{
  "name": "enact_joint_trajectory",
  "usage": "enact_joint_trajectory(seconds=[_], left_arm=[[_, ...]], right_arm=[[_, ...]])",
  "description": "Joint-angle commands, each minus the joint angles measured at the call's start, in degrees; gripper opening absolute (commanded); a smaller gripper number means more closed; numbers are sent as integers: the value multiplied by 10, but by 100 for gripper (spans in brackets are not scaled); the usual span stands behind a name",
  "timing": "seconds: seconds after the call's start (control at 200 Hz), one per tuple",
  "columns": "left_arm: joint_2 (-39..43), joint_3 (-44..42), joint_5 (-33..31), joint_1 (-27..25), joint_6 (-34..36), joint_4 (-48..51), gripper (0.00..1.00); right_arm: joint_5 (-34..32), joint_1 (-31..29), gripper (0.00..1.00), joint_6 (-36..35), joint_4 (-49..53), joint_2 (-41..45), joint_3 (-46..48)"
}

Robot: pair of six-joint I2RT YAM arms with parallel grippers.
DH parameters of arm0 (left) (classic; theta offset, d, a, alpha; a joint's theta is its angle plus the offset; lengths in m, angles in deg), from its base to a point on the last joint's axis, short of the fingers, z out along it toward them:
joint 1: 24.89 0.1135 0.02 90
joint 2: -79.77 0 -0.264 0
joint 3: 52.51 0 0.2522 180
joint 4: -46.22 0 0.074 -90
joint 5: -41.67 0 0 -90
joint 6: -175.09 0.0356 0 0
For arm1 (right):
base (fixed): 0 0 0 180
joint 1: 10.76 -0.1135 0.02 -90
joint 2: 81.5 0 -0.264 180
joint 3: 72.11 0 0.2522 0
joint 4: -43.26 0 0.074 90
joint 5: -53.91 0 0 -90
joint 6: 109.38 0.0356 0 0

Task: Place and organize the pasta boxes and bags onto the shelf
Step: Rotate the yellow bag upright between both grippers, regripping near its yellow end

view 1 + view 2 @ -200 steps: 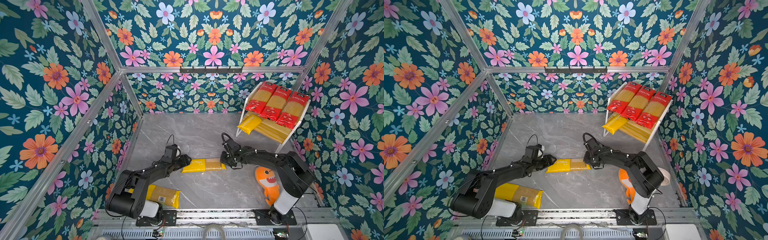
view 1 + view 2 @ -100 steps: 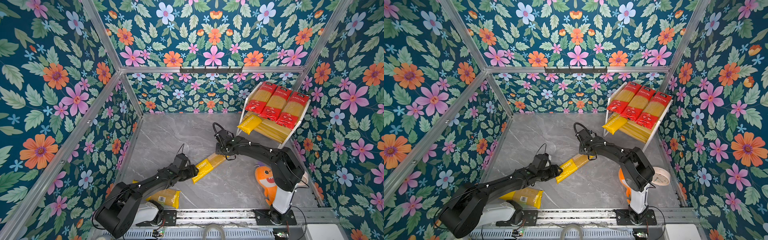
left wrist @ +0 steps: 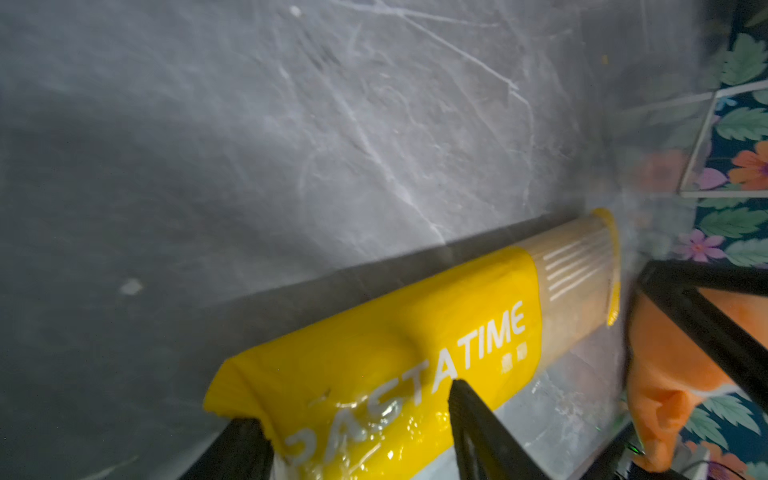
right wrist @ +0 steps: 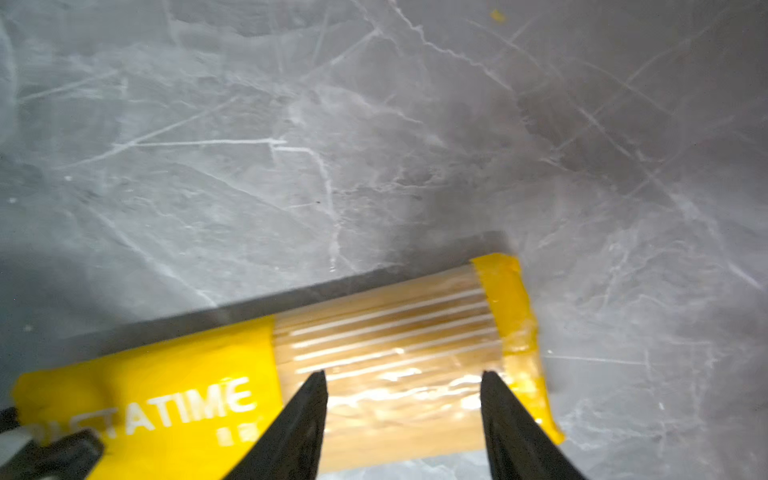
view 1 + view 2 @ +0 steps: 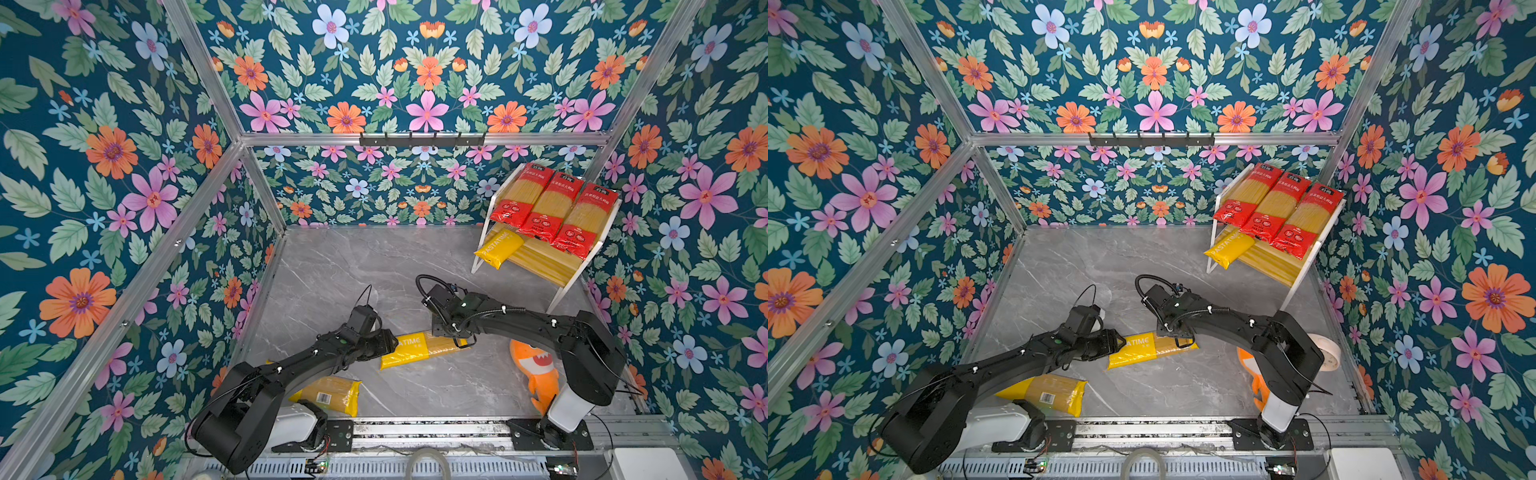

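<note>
Shelf, back right on the tabletop, carries three red packs above, one yellow pack below. Another PASTATIME pack lies mid-tabletop, the left claw straddling its printed end, the right claw spread over its clear end.

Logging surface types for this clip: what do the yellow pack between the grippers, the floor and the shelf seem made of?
Pack: glossy plastic film, yellow print plus a clear window showing spaghetti; glare and creases show it. Floor: smooth grey marble-look surface with white veins; stone or laminate, cannot tell. Shelf: light wood-look slats on a thin white frame, probably painted metal.
</note>
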Motion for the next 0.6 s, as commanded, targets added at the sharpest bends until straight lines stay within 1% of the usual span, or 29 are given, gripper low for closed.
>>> enact_joint_trajectory(seconds=[0.0,0.045,0.055,0.085,0.15,0.22,0.285,0.345,0.445,0.54,0.595], left_arm=[[16,-14,20,-1,-12,-40,66],[24,-21,20,-2,-18,-46,67],[26,-24,20,-3,-20,-47,67],[30,-29,21,-4,-25,-50,66],[39,-34,20,-13,-31,-57,66],[43,-35,16,-26,-39,-61,66],[41,-39,14,-50,-52,-77,66],[35,-41,10,-77,-64,-92,65],[22,-38,-4,-129,-76,-102,65],[8,-28,-9,-171,-79,-108,65],[4,-20,-9,-189,-80,-108,65]], right_arm=[[9,-3,60,26,20,15,-3],[15,-4,61,35,23,19,11],[17,-5,61,38,26,35,14],[23,-5,61,50,33,49,24],[46,-9,61,85,38,78,53],[66,-22,62,133,16,116,99],[85,-35,66,182,-22,148,143],[98,-46,66,221,-70,169,186],[115,-46,66,269,-156,189,249],[113,-41,66,294,-224,200,292],[111,-33,66,299,-246,198,305]])
